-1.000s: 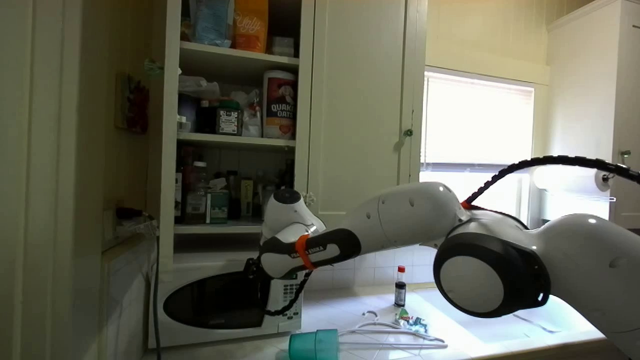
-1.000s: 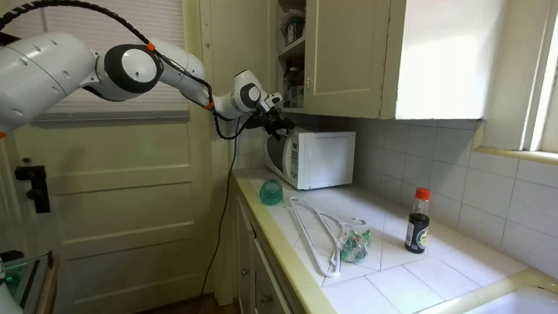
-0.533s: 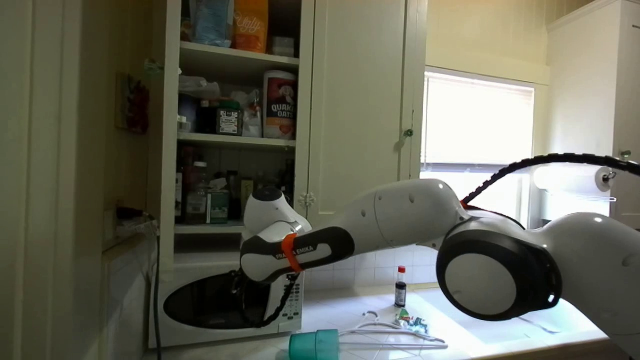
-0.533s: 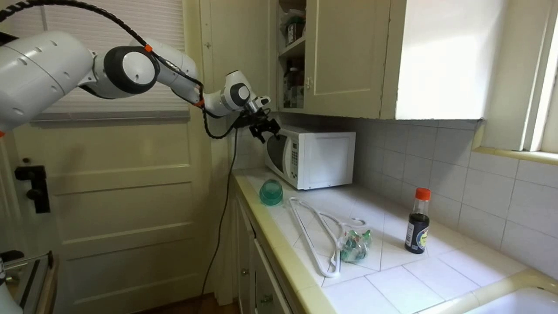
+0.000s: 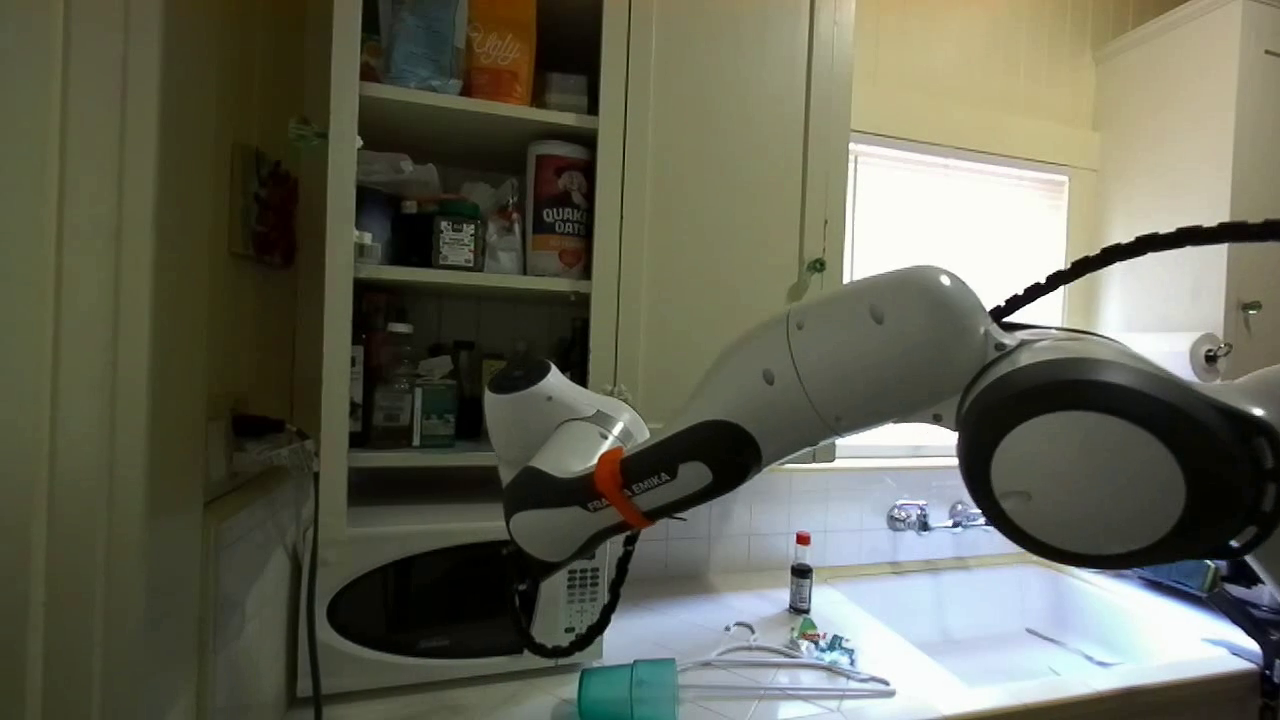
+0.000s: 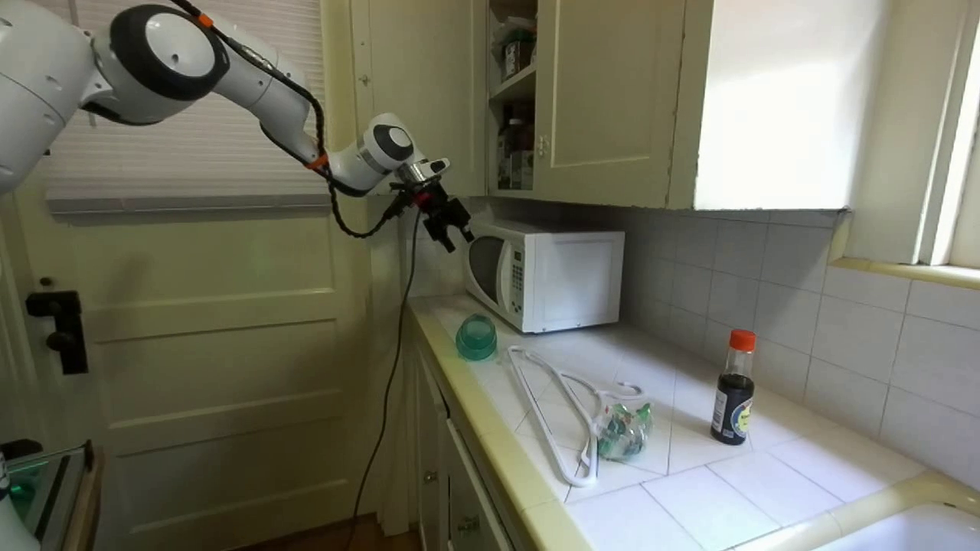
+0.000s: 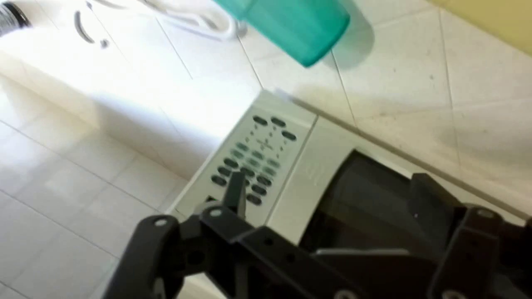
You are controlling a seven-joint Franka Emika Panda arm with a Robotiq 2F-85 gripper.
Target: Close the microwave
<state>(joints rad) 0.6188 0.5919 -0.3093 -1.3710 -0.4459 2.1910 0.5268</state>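
Wrist view | fingers (image 7: 235,193) were spread wide, empty | microwave door (image 7: 363,205) looked flush | keypad (image 7: 259,150) press was feared from misaimed contact

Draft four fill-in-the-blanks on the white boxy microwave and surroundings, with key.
The dark-windowed door of the white boxy microwave is not open but ____.
The black two-fingered gripper is not shut but ____.
The teal plastic cup lies on its ____.
The clear red-capped bottle of dark liquid stands ____.
Missing words: closed; open; side; upright.
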